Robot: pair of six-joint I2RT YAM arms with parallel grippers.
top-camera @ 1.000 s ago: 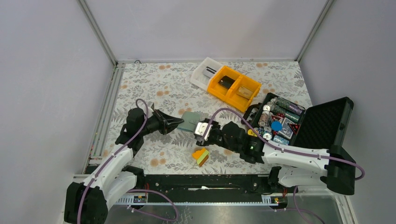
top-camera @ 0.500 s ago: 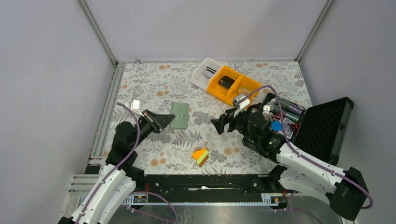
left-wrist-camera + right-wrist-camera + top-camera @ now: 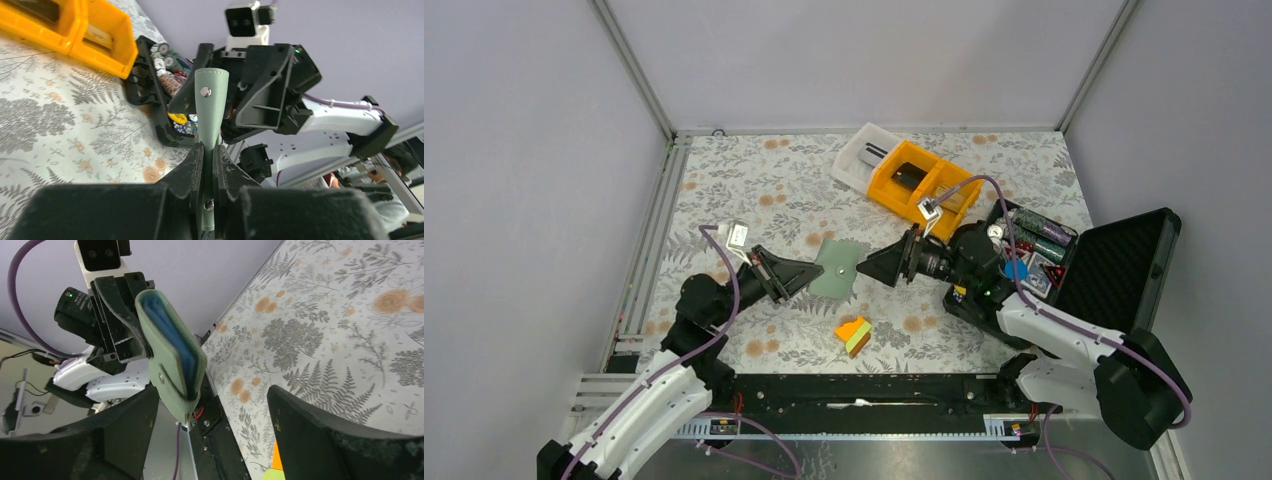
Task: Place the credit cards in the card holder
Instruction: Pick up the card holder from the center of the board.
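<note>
Grey-green leather-like material with a metal snap is showing between the black fingers of the left gripper, which is clamping one edge of the folded card holder and holding it raised above the floral tabletop, with its light-blue lining peeking from the fold. The right gripper is facing it with jaws spread wide, just beside the holder's free end. Farther back, the credit cards are lying in bins: a black one and a tan one in separate compartments of the orange bin, and a white striped one in the white tray. Round poker chips are filling the open, foam-lined black case.
</note>
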